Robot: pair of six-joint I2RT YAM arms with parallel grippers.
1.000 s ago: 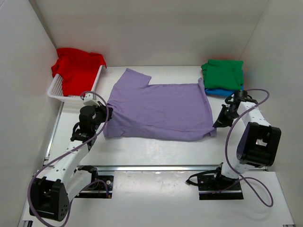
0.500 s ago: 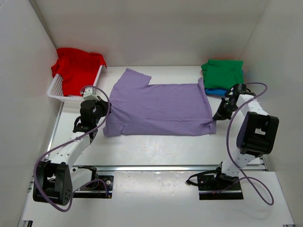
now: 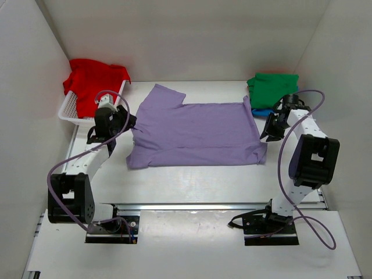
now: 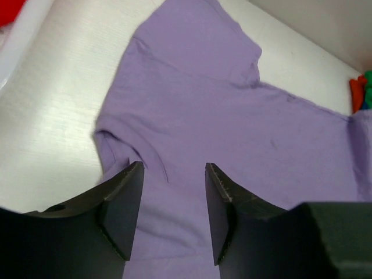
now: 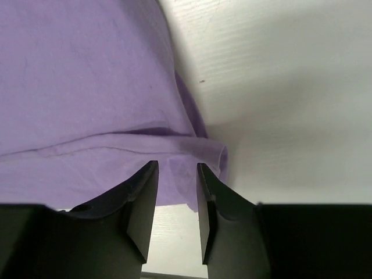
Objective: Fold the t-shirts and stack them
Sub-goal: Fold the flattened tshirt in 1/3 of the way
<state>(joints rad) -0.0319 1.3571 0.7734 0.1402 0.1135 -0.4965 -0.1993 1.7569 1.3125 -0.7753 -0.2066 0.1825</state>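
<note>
at the table's (image 3: 192, 177) far left a red shirt (image 3: 93, 81) fills the basket (image 3: 71, 109); far right, green shirt (image 3: 273, 87) on blue shirt (image 3: 263, 113). left gripper (image 4: 173, 174) and right gripper (image 5: 176, 174) gape empty over lavender shirt's (image 3: 195, 133) edges.

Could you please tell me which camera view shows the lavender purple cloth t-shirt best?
The top external view: the whole lavender purple cloth t-shirt lies spread there. The left wrist view crops it at the edges; the right wrist view shows only one corner.
</note>
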